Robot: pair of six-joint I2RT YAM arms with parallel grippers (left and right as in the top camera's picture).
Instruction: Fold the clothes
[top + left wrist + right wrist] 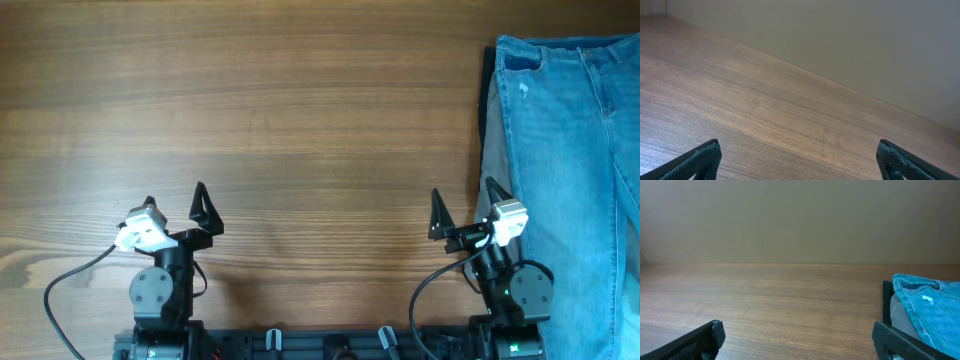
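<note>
Folding target: long light-blue denim jeans (575, 180) are lying flat at three o'clock on the table, running out of the overhead view at one and five o'clock, with a small white worn spot showing near the waistband.
Underneath: grey-khaki trousers (494, 150) are peeking out along the jeans' nine o'clock side, with the denim covering most of them.
Right gripper (463, 190): is hovering at three o'clock, just beside the trousers' edge, its jaws spread wide and carrying nothing.
Left gripper (175, 195): is waiting at seven o'clock, well apart from both garments, its jaws likewise spread and empty.
Surface: brown wood-grain table (300, 100) is stretching from centre towards nine o'clock.
Risk: pinching at the stacked edge is likely to be catching both layers at once, dragging the trousers along with the jeans. With the left gripper starting so far off, one-sided pulling may be skewing the fold.
</note>
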